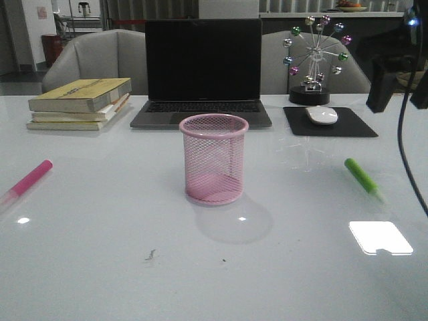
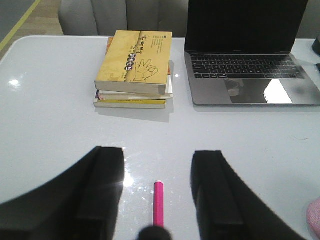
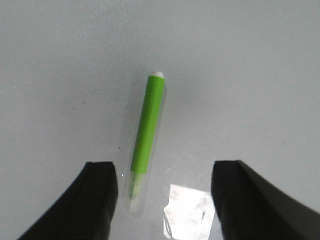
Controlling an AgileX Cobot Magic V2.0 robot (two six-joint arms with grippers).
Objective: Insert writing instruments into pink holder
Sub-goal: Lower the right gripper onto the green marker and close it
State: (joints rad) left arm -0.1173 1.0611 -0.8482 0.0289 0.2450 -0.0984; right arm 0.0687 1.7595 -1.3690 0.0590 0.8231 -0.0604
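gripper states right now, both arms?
Left gripper: open, holding nothing, pink marker lying between its fingers on the table.
Right gripper: open, holding nothing, green marker on the table in front.

Count from my front camera:
Two markers: one pink marker [image 1: 27,179] at my 10 o'clock, one green marker [image 1: 363,178] at 2 o'clock.
One pink holder [image 1: 214,158], dead ahead at 12.
One laptop [image 1: 202,72] behind it.
Three books in one stack [image 1: 80,103], 11 o'clock.
One mouse [image 1: 322,115] on one mouse pad [image 1: 329,122], 1 o'clock.
One ball-wheel desk toy [image 1: 315,59] beyond pad.
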